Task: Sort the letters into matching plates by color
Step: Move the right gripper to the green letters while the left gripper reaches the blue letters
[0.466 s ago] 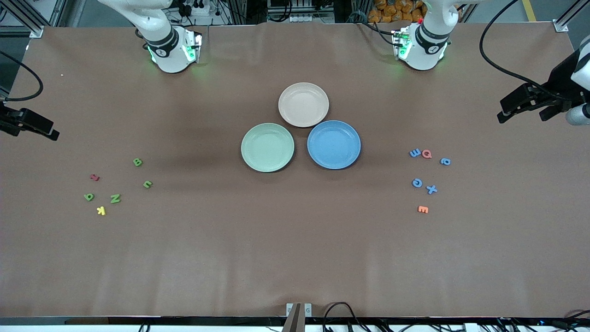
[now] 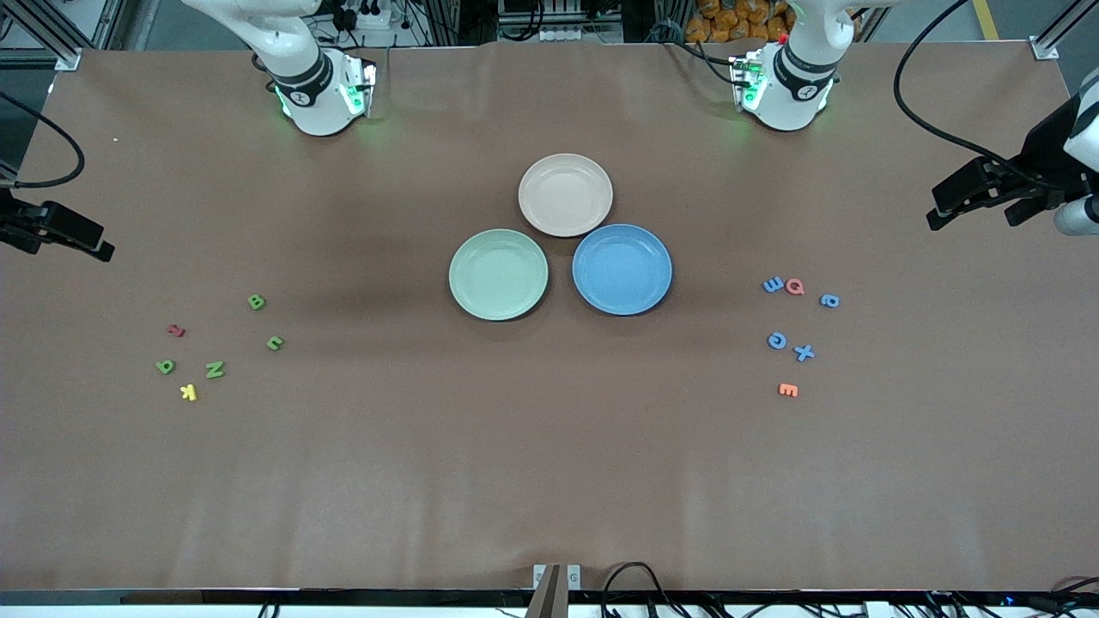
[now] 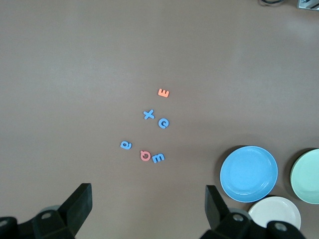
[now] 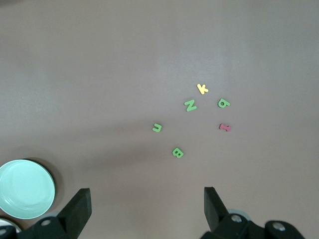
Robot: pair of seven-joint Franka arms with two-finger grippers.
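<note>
At the table's centre, a pale mint green round plate (image 2: pixel 498 275) and a medium blue round plate (image 2: pixel 622 269) are set side by side, rims nearly touching, within reach of both arms. A beige round plate (image 2: pixel 565 195), farther from the front camera, adjoins both and matches no letter colour. Green letter pieces (image 2: pixel 215 370) are scattered with a red piece (image 2: pixel 176 330) and a yellow piece (image 2: pixel 189 392) toward the right arm's end; blue letter pieces (image 2: pixel 776 341) with pink and orange ones toward the left arm's end. Both plates are seen bare. The left gripper (image 3: pixel 147 206) and right gripper (image 4: pixel 147 209) are held high over their own clusters, jaws spread wide, nothing gripped. No obstruction is noted; odd-coloured pieces lie close among the targets.
</note>
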